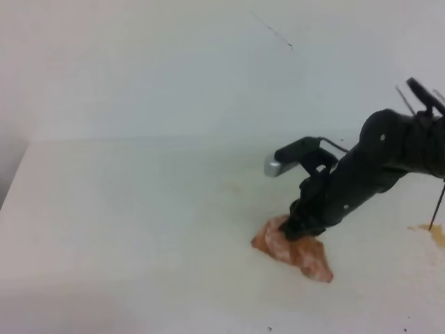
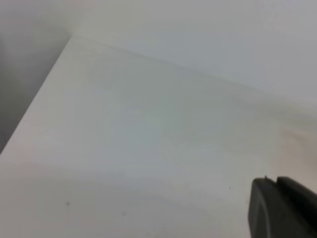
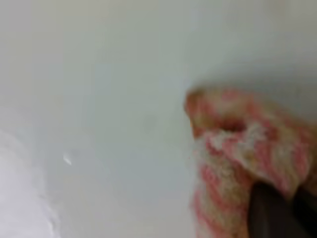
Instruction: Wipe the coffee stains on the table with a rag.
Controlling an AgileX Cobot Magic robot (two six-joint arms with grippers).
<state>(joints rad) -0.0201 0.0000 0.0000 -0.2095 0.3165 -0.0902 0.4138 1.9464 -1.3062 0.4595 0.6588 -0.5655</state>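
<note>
The rag [image 1: 300, 252], a small wad of red-and-white striped cloth with brown blotches, lies on the white table [image 1: 125, 209] right of the middle. My right gripper [image 1: 297, 228] presses down into its upper right part and is shut on it. The right wrist view shows the rag [image 3: 237, 148] bunched around the dark fingertips [image 3: 267, 213], blurred. An amber coffee stain [image 1: 434, 234] sits at the far right edge, apart from the rag. A faint tan mark [image 1: 235, 188] lies left of the arm. Only a dark piece of my left gripper [image 2: 282, 208] shows, over bare table.
The table's left edge [image 1: 17, 174] drops off to a grey floor, and a white wall [image 1: 174, 62] stands behind the table. A thin dark cable [image 1: 438, 202] hangs by the stain on the right. A faint tan smudge [image 2: 294, 141] marks the table in the left wrist view.
</note>
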